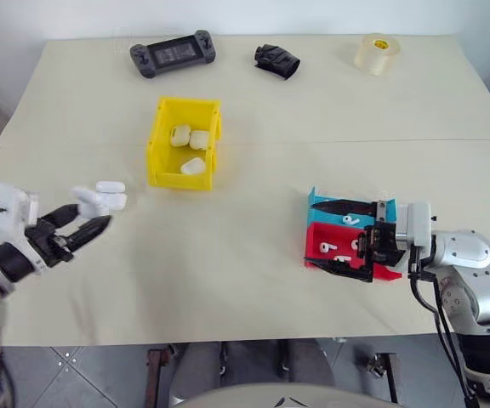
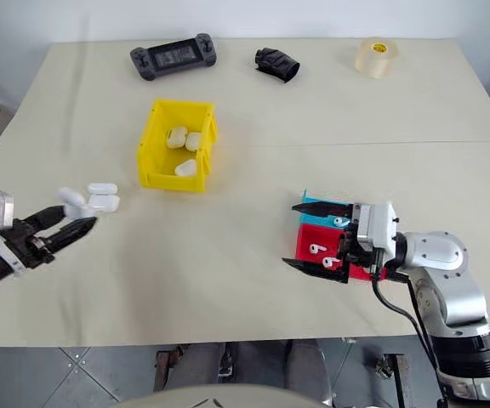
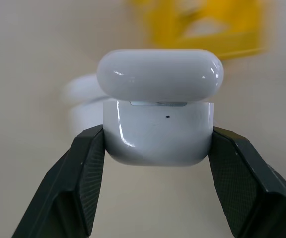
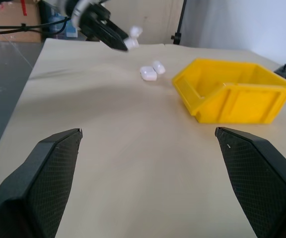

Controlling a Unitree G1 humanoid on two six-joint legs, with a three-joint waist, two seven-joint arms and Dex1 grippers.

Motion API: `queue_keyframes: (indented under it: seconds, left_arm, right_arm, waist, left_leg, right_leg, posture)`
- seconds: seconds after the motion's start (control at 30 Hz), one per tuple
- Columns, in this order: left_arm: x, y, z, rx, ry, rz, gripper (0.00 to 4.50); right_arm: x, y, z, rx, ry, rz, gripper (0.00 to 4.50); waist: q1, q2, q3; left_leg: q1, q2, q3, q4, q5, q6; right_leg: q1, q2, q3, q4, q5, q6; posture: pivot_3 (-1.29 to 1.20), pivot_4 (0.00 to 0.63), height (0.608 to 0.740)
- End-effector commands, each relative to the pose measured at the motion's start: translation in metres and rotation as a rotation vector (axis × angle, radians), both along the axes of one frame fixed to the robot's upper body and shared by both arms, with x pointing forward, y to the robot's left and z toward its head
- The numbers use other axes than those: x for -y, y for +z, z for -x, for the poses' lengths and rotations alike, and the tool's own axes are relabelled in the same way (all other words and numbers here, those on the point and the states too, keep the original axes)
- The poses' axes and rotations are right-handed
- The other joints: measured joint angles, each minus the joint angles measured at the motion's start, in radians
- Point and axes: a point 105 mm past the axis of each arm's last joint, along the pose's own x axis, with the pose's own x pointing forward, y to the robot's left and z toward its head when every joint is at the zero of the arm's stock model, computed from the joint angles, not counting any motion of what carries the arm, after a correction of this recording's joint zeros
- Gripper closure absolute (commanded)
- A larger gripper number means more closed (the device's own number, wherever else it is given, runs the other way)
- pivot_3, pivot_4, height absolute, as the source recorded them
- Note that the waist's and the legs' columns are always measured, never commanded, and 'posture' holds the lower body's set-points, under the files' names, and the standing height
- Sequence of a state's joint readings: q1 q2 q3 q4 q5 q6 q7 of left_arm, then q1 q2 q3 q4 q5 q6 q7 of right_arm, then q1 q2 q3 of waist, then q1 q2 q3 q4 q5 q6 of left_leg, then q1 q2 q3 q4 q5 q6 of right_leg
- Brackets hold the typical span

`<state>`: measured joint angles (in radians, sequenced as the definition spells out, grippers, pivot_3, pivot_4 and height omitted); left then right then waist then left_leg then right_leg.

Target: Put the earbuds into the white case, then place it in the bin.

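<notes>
Left gripper [image 1: 100,223] clamped on a small glossy white rounded plastic case [image 3: 159,121], lid slightly ajar, held above the beige table [image 1: 253,263] at its left side; fingers [image 3: 76,188] press both flanks of the case body. 1 more identical white case lies on the table just beside it. Bright yellow open-top plastic bin [image 1: 184,142] sits further back toward table centre, with 3 white cases [image 1: 189,146] inside. Right gripper [image 1: 347,238] spread wide, holding nothing, hovering level over the shallow red tray [image 1: 332,252] and blue tray [image 1: 340,212] on the right; tiny white earbuds [image 1: 328,247] lie in the red tray, 1 more [image 1: 350,220] in the blue. Far edge: black handheld game console [image 1: 173,54], crumpled black glove-like thing [image 1: 276,60], roll of clear tape [image 1: 376,53].
</notes>
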<state>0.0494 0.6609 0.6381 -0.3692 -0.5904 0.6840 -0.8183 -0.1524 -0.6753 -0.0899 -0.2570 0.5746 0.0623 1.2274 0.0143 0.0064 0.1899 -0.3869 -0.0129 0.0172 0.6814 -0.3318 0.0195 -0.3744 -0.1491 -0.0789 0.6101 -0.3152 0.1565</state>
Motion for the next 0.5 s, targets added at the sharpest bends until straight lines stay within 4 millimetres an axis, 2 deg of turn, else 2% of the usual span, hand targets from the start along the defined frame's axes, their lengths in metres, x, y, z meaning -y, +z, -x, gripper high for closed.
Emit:
queue_keyframes:
  seconds: [0.03,0.13,0.2,0.3,0.5]
  left_arm:
    - [0.037,0.011,0.020,0.110,-0.254,0.023,1.75]
    - [0.073,-0.001,0.035,0.038,-0.496,0.029,1.75]
    - [0.092,0.002,0.034,0.103,-0.595,0.032,1.75]
    - [0.129,0.009,0.036,0.255,-0.801,0.069,1.75]
    - [0.164,0.007,0.031,0.390,-0.965,0.122,1.75]
  right_arm:
    - [0.019,0.015,0.002,0.048,-0.041,0.020,0.00]
    - [0.032,0.017,0.004,0.042,-0.082,0.045,0.00]
    - [0.042,0.017,0.006,0.035,-0.115,0.072,0.00]
    - [0.069,0.019,0.013,0.025,-0.214,0.131,0.00]
    - [0.104,0.018,0.034,-0.014,-0.368,0.199,0.00]
  waist:
    - [0.001,0.000,0.000]
    - [0.006,0.000,0.000]
    - [0.012,0.000,0.000]
    - [0.023,0.001,0.000]
    - [0.012,0.001,-0.001]
  left_leg:
    - [0.000,0.000,0.000,0.000,0.000,0.000]
    - [0.000,0.000,0.003,0.000,0.000,0.001]
    - [0.000,0.000,0.003,0.000,0.000,0.001]
    - [0.000,-0.001,0.003,0.001,0.000,0.002]
    - [0.001,-0.003,0.006,0.001,0.000,0.005]
  right_leg:
    - [0.000,0.000,0.000,0.000,0.000,0.000]
    - [0.000,0.000,0.001,0.001,0.000,0.000]
    - [0.001,0.000,0.001,0.000,0.000,0.000]
    - [0.002,0.000,0.000,0.001,0.000,0.000]
    - [0.002,0.001,0.000,0.000,0.001,0.002]
  posture:
    - [0.00,0.150,0.740]
    - [0.00,0.150,0.740]
    - [0.00,0.150,0.740]
    - [0.00,0.150,0.740]
    - [0.00,0.150,0.740]
